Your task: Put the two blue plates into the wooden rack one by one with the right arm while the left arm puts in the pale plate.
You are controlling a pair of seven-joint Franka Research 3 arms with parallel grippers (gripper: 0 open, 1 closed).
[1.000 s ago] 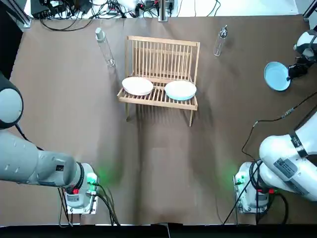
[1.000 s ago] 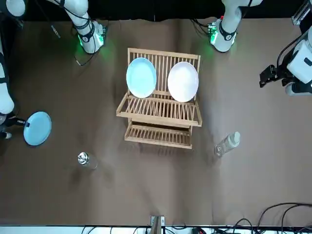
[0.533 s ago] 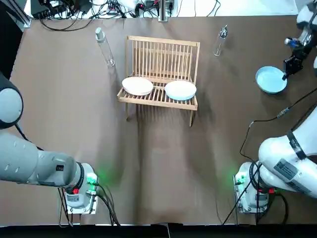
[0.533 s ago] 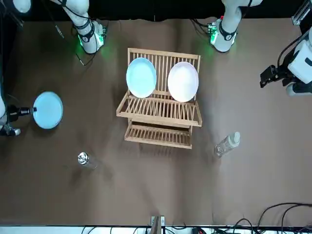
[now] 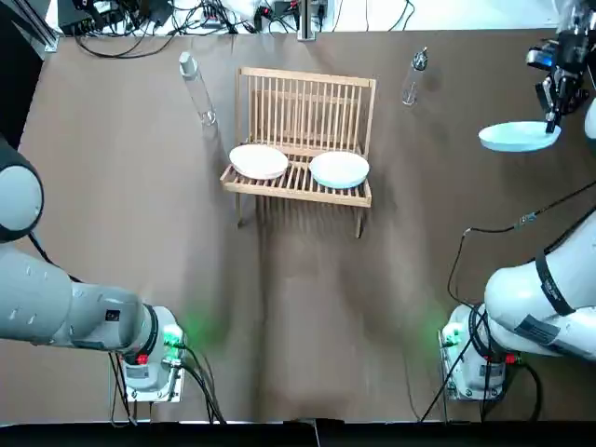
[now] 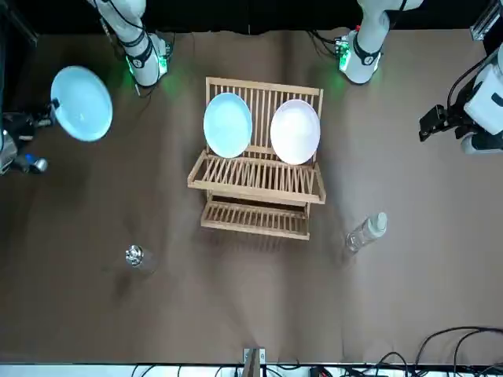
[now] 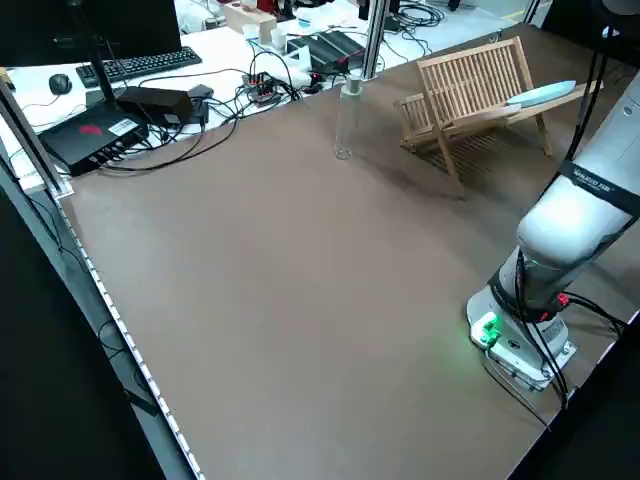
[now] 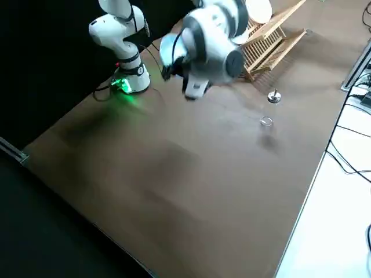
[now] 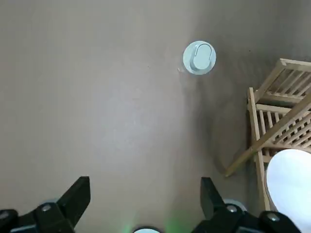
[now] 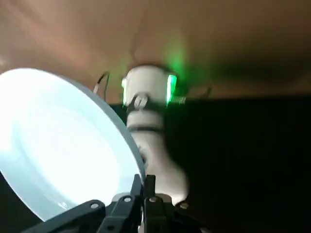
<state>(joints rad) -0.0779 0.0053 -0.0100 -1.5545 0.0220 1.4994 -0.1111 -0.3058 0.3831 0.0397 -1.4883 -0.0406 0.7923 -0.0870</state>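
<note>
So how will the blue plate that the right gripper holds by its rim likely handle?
The blue plate looks rigid: it shows no sag though the right gripper pinches only one edge. That off-centre hold probably lets it swing or slip if moved fast. It seems glossy and hard, so it is likely to chip if knocked against the rack.

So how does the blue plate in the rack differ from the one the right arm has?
The blue plate in the rack stands in the wooden rack beside the pale plate; the held blue plate is off at the robot's right, clear of the rack. Nothing grips the racked one; the right end effector pinches the held one at its rim. Both are round, light blue and tilted to face the front camera.
</note>
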